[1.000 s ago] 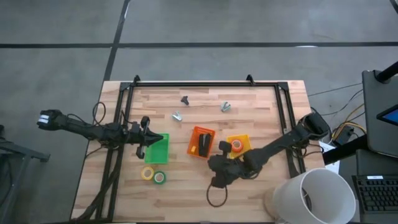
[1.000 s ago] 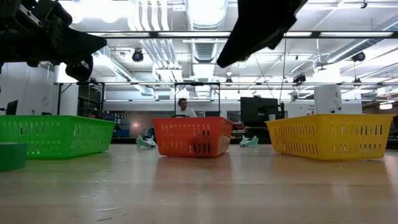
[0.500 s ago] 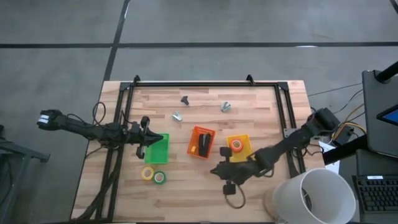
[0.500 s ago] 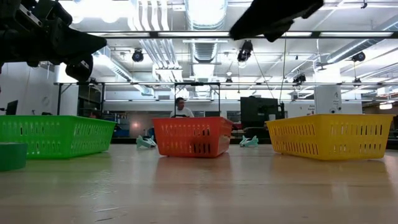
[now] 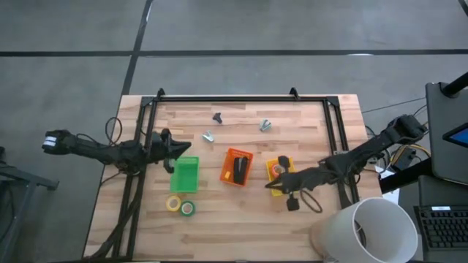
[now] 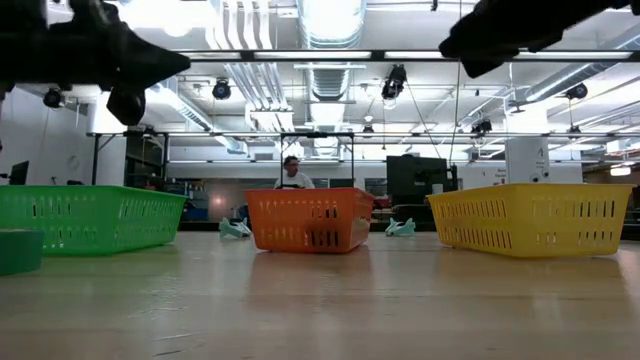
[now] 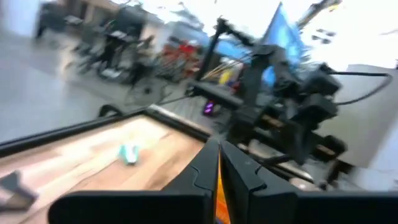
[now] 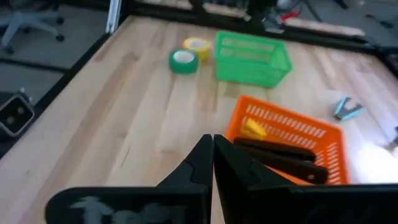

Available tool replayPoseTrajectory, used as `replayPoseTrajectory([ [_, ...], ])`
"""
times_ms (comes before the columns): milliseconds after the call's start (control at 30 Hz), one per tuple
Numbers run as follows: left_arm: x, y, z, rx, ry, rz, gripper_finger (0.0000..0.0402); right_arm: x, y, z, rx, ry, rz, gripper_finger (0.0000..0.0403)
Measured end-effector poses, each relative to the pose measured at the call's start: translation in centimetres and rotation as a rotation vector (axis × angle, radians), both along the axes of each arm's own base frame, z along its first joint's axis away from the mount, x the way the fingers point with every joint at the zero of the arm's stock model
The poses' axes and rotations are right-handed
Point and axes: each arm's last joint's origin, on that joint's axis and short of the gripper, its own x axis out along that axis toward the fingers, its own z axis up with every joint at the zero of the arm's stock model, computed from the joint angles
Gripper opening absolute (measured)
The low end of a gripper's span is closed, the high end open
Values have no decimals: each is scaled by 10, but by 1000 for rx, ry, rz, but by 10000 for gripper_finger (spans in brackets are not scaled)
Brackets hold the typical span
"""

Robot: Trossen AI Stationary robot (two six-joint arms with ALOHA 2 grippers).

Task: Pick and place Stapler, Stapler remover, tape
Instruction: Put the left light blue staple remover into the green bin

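Wooden tabletop carried, nearest, yellow and green tape rolls, judged light and rigid (best pinched across the ring wall). Beyond, the stapler lay in the orange bin; right gripper and left gripper both showed fingers closed, empty.

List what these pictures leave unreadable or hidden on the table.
- Orange bin contents: low view, hidden by its wall.
- Yellow bin: high view, partly covered by the right gripper.
- Green tape roll: low view, cut off by the edge.
- Three small objects, e.g.: high view, too small to identify.
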Motion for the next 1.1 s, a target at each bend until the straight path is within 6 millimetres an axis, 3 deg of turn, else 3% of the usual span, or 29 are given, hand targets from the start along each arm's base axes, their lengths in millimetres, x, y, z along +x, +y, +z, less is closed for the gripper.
replayPoseTrajectory([
  [133, 15, 4, 8, -31, 213, 98, 47, -11, -10, 3, 18, -54, -20, 8],
  [367, 46, 13, 13, -12, 632, 184, 127, -27, -16, 20, 58, -176, 11, 8],
  [500, 76, 16, 18, 218, 833, 138, 155, -34, -17, 18, 117, -169, 44, 8],
  [567, 89, 15, 15, 314, 955, 116, 157, -37, -17, 14, 152, -154, 51, 8],
  [667, 110, 19, 27, 385, 1036, 181, 152, -38, -18, 8, 177, -132, 55, 8],
  [833, 132, 29, 27, 514, 1313, 144, 134, -38, -17, 7, 183, -126, 57, 8],
  [1100, 151, 67, 14, 478, 1515, 55, 122, -37, -17, 14, 102, -161, 88, 8],
])
